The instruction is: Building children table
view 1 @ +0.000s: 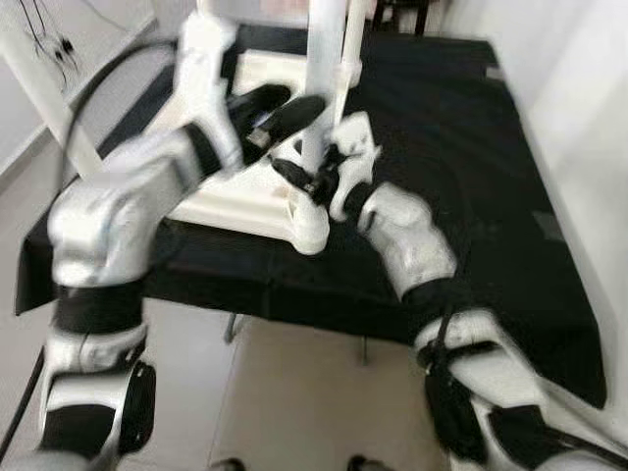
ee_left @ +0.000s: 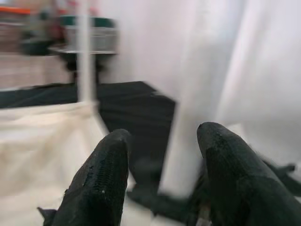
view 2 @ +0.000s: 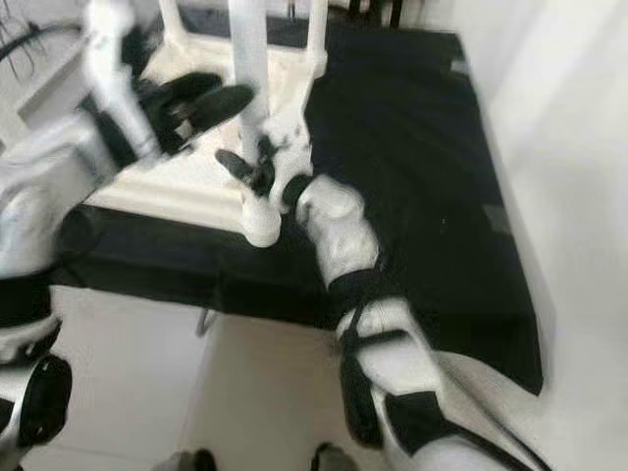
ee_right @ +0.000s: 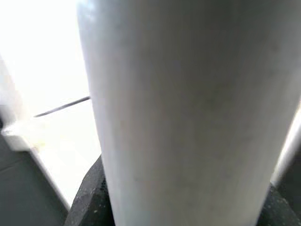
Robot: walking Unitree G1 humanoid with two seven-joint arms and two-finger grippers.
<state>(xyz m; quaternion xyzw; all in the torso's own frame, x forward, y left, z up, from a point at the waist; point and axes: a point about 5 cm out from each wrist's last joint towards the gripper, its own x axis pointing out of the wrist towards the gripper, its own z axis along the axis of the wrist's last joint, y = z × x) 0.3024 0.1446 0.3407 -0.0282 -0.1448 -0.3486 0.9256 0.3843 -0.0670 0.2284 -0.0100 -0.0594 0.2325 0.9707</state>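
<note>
A white children's table [view 1: 231,204] lies upside down on a black-covered worktop [view 1: 471,167], its legs pointing up. My right gripper [view 1: 312,179] is shut on the near white leg [view 1: 322,88] low down by its base; in the right wrist view the leg [ee_right: 188,108] sits between the black fingers [ee_right: 89,197]. My left gripper [view 1: 299,103] hovers open just left of the same leg, higher up. In the left wrist view its fingers [ee_left: 101,179] stand apart with the leg [ee_left: 197,94] a little ahead of them.
Further white legs [view 2: 316,34] rise at the back of the upturned table. A white wall [view 1: 589,118] runs along the right side of the worktop. A slanted white bar [view 1: 39,78] stands at the left. Pale floor [view 1: 304,392] lies below the worktop's near edge.
</note>
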